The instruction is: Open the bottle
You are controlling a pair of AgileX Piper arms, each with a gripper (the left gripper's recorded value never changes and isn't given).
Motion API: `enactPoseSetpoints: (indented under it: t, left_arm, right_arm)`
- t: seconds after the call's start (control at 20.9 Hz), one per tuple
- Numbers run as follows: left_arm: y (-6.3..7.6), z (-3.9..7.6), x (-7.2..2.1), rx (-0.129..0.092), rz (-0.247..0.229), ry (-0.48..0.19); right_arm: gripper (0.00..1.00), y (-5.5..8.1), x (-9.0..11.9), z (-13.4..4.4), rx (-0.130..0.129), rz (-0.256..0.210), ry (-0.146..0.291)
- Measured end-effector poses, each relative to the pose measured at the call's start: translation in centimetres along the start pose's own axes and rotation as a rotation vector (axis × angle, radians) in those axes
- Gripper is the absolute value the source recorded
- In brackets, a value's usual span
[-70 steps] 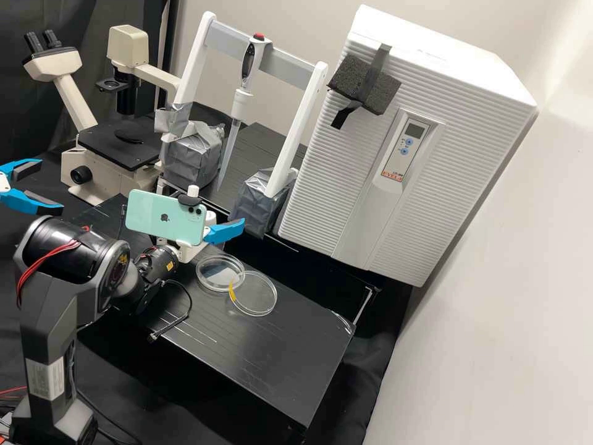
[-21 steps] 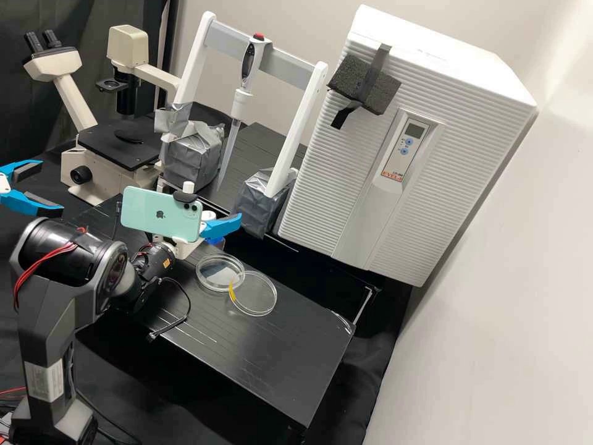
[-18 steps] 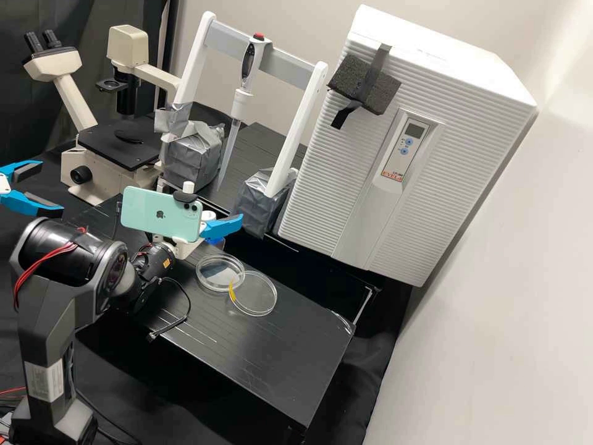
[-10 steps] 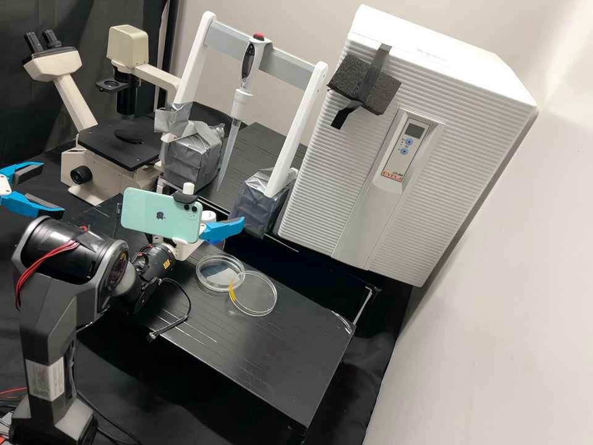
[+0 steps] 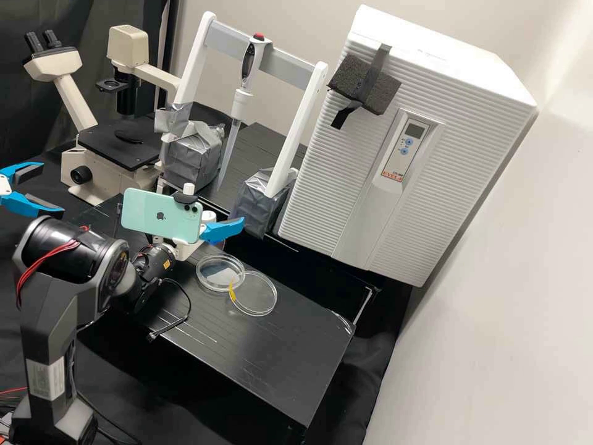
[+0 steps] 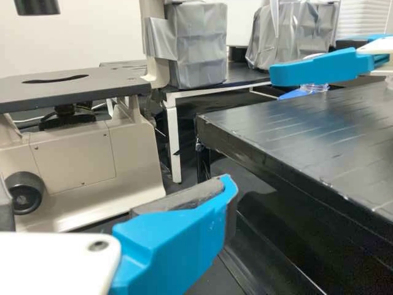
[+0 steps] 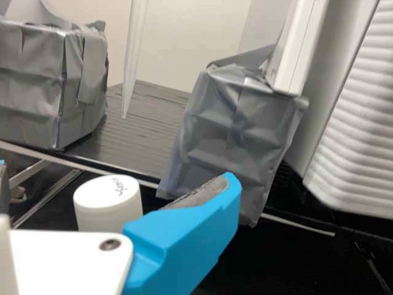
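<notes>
The bottle's white cap (image 7: 105, 198) stands close in front of my right wrist camera, its body hidden below. My right gripper (image 7: 116, 175) is open, and the cap appears to stand between its fingers without touching; one blue finger (image 7: 190, 230) crosses in front of it. In the high view this gripper (image 5: 216, 221) sits at the bench's far left corner, partly behind a mint green phone (image 5: 162, 215) mounted on the wrist. My left gripper (image 5: 49, 188) hangs open and empty off the bench's left side, in front of the microscope (image 5: 105, 161).
Two clear petri dishes (image 5: 238, 283) lie on the black bench (image 5: 265, 352) just right of the right gripper. Behind stand a pipette (image 5: 238, 105) on a white stand with grey taped feet (image 5: 262, 201) and a large white ribbed cabinet (image 5: 401, 142).
The right wrist with the phone has shifted slightly to the left since 3.3 s ago, then barely moved. The left gripper has stayed nearly still.
</notes>
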Motion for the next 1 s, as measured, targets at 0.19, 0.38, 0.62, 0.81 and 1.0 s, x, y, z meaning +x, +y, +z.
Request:
enactPoseSetpoints:
  t: [0.19,0.38,0.62,0.81,1.0]
  left_arm:
    - [0.00,0.00,0.00,0.014,0.000,0.000]
    - [0.00,0.00,0.00,0.014,0.000,0.000]
    - [0.00,0.00,0.00,0.014,0.000,0.000]
    - [0.00,0.01,0.01,0.014,0.000,0.001]
    - [-0.01,0.11,0.05,0.016,0.000,-0.003]
  right_arm:
    - [0.00,-0.26,0.08,0.16,-0.002,-0.009,-0.006]
    - [0.00,-0.26,0.08,0.16,-0.002,-0.009,-0.006]
    - [0.00,-0.23,0.08,0.20,-0.002,-0.008,-0.007]
    - [0.00,-0.23,0.08,0.20,-0.002,-0.008,-0.007]
    - [0.00,-0.23,0.08,0.20,-0.002,-0.008,-0.007]
